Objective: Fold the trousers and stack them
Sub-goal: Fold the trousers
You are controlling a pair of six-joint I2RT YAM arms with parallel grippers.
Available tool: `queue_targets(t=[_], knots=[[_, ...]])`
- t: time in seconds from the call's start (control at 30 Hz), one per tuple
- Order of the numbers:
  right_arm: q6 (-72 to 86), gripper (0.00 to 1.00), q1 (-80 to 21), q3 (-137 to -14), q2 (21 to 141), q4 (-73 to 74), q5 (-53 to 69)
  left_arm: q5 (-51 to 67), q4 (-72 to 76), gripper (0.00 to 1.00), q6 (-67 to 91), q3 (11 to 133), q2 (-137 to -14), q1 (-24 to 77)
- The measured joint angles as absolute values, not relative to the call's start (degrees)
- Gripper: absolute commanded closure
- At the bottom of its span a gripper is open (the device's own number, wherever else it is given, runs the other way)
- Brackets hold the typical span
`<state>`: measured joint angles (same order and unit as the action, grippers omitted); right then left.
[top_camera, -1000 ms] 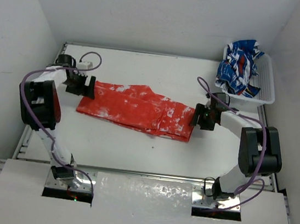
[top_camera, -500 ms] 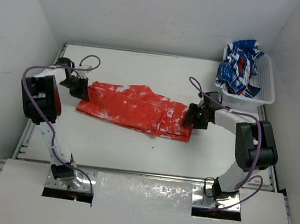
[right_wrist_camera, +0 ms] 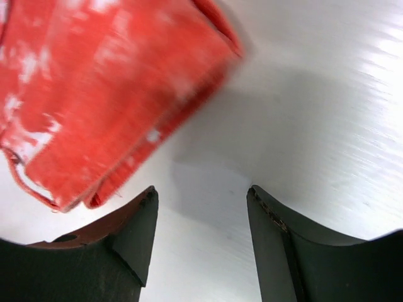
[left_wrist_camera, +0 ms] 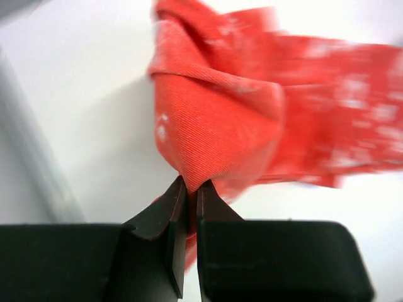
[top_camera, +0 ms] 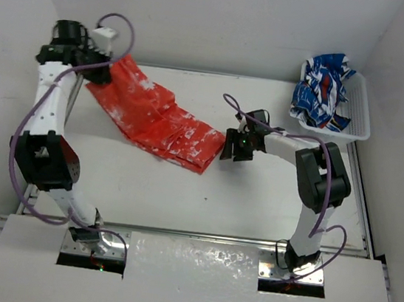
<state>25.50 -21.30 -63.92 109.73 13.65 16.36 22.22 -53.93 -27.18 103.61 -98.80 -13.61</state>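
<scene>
Now the white worktop (top_camera: 255,203) carries the long red-orange, white-speckled fabric trousers (top_camera: 154,115) slantwise, their left end raised far-left. The left hand (left_wrist_camera: 189,189) pinches only a small fold, which could slip free; the right hand (right_wrist_camera: 201,195) gapes empty beside the other end, so that may drag and bunch.

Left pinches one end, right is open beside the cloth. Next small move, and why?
Probably nudge the right gripper onto the near end of the trousers and close. Its jaws stand open over bare table, cloth just outside them, while the left gripper is shut on the far end. A fold likely needs both ends held.
</scene>
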Motion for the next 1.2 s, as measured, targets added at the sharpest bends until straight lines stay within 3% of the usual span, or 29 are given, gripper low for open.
queue_targets(t=[0.2, 0.57, 0.7, 0.97, 1.2], knots=[[25.7, 0.43, -23.2, -68.5, 112.3, 14.6, 18.1, 25.6, -54.0, 1.0, -26.6, 100.1, -97.4, 7.2], [30.4, 0.44, -23.3, -69.7, 115.3, 11.5, 20.5, 24.4, -55.8, 0.99, -23.4, 103.2, -110.3, 23.0], [32.1, 0.43, -21.8, -67.8, 114.7, 9.4, 22.1, 23.6, -54.3, 0.82, -21.6, 103.6, -113.6, 25.4], [32.6, 0.42, -16.8, -64.4, 111.4, 9.5, 22.5, 26.5, -52.4, 0.59, -21.1, 103.0, -116.5, 29.3], [30.5, 0.42, -8.3, -62.2, 102.3, 12.5, 18.0, 36.9, -57.9, 0.49, -26.9, 108.5, -116.5, 35.0]])
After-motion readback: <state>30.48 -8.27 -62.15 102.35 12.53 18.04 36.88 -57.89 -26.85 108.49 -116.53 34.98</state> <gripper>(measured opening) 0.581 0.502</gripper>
